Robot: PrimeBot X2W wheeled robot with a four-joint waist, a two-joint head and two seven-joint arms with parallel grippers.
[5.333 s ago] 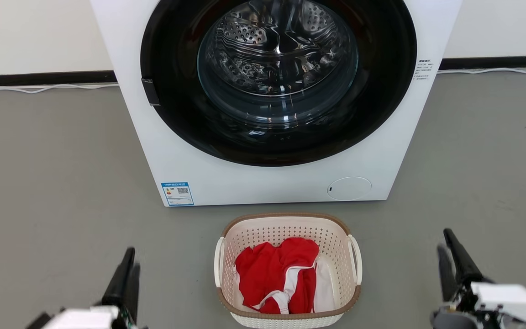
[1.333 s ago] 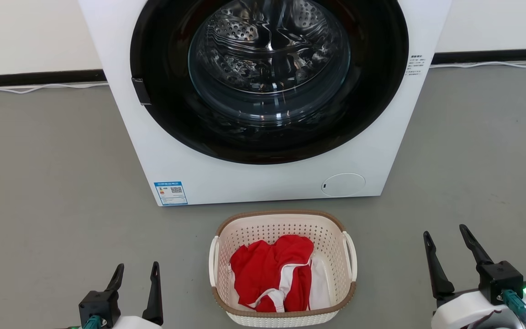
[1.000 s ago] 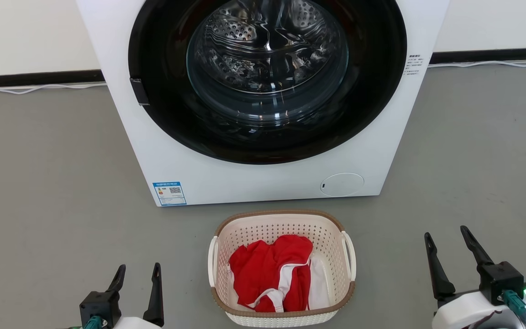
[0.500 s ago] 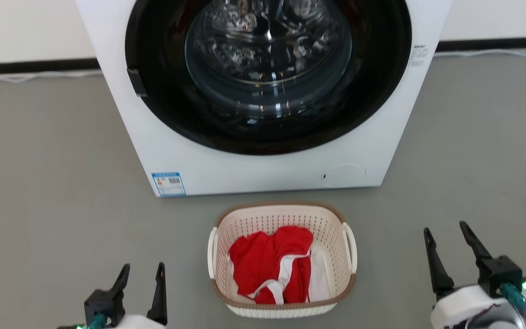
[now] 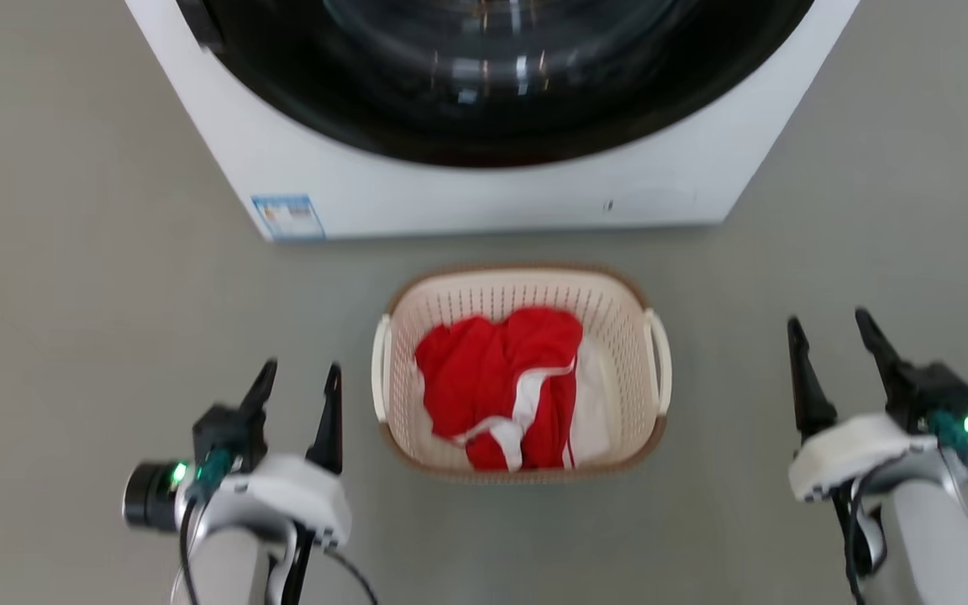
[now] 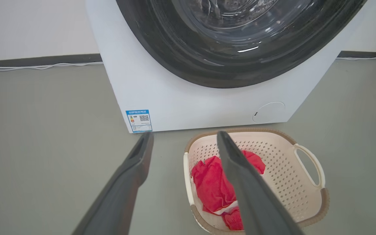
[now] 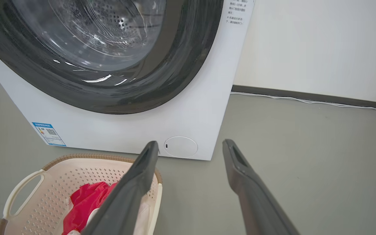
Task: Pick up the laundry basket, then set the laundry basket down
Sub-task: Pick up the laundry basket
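Although the white front-loading washing machine [image 5: 467, 193] is cut off above and its blue sticker [image 5: 286, 217] cannot be read, the cream perforated plastic laundry basket [image 5: 518, 298] with brown rim is seen on the grey floor [image 5: 72, 294] between the left gripper [image 5: 302, 367] and right gripper [image 5: 828, 319], both spread wide and empty.

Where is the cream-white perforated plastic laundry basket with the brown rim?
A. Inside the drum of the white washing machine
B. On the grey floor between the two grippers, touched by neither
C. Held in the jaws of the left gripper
B: the laundry basket stands on the grey floor before the white washing machine; the left gripper and right gripper flank it, jaws open, apart from it.
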